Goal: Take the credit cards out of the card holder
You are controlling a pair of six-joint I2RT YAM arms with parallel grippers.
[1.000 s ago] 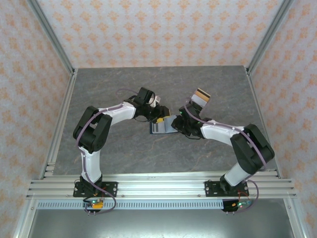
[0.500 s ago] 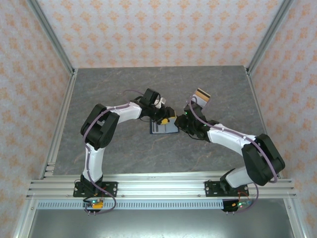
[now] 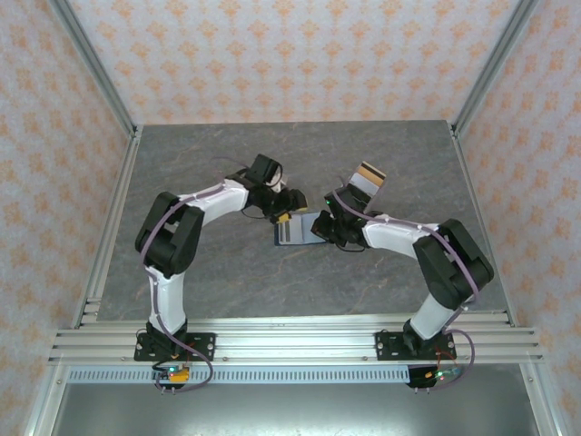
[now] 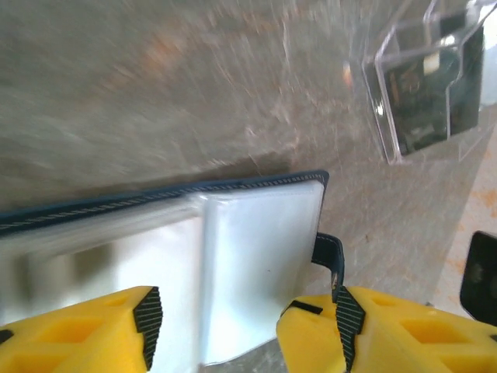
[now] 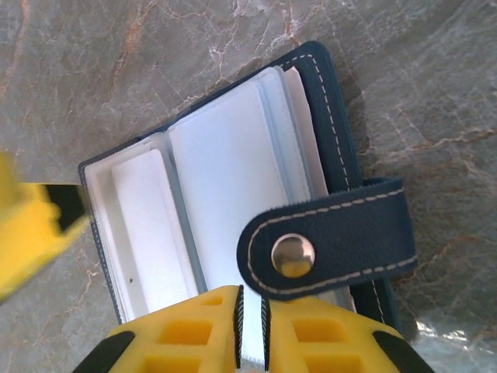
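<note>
The navy card holder (image 3: 295,232) lies open on the table between both arms, with its pale pockets (image 5: 221,194) facing up and its snap tab (image 5: 326,245) folded across. Whether cards sit inside the pockets I cannot tell. A stack of credit cards (image 3: 368,176) lies on the table behind the right arm. My left gripper (image 4: 247,330) is open, its fingers straddling a pocket leaf (image 4: 256,264), with the tab (image 4: 329,255) against the right finger. My right gripper (image 5: 251,326) hangs over the holder's near edge. Its jaws stand a narrow slit apart, and I cannot tell if they pinch anything.
A clear plastic box (image 4: 423,81) on the table shows just beyond the holder. The left gripper's yellow finger (image 5: 31,233) is at the holder's far side. Metal frame posts (image 3: 95,73) and patterned walls enclose the grey marble tabletop (image 3: 227,272).
The left jaws have opened wider and the left arm has drawn back a little to the left. The right jaws have closed to a slit. The card holder has stayed put.
</note>
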